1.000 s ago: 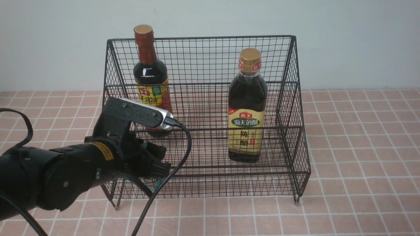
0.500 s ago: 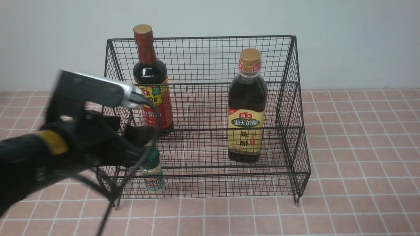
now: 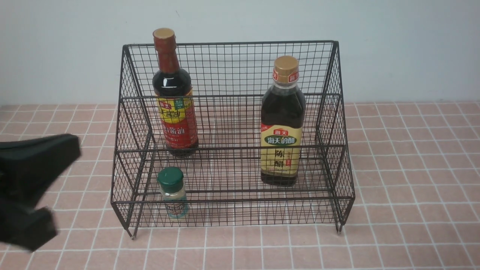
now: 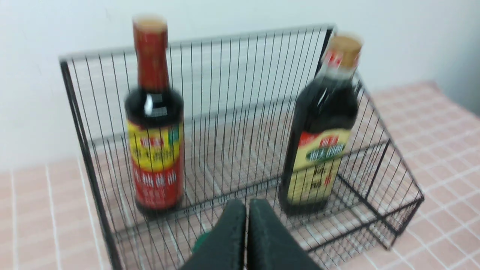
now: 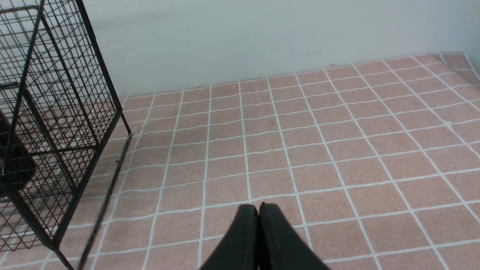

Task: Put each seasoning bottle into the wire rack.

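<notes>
Wire rack, black mesh with two stepped tiers, sloped sides and short legs, standing on pink tiled tabletop against a pale wall. All three seasoning bottles inside it, upright.

Tall dark bottle with red neck and red-yellow label: on the upper rear tier, toward the robot's left, gold cap rising above the top rail. Dark bottle with beige label and gold cap: toward the right, base low behind the middle rail; upper or lower tier hard to tell through the mesh. Small green-capped shaker jar: on the lower front tier, toward the left, just behind the front mesh, in front of and below the tall bottle, well apart from the beige-label bottle.

Left gripper: at the left edge of the front view, blurred, outside the rack and apart from it, holding nothing. In the left wrist view, left gripper with fingers pressed together, nothing between them, pointing at the rack with both tall bottles beyond and a sliver of green below the fingertips.

Right gripper: seen only in the right wrist view, fingers closed flat against each other, empty, above bare tiles, with the rack's right side just in view.
</notes>
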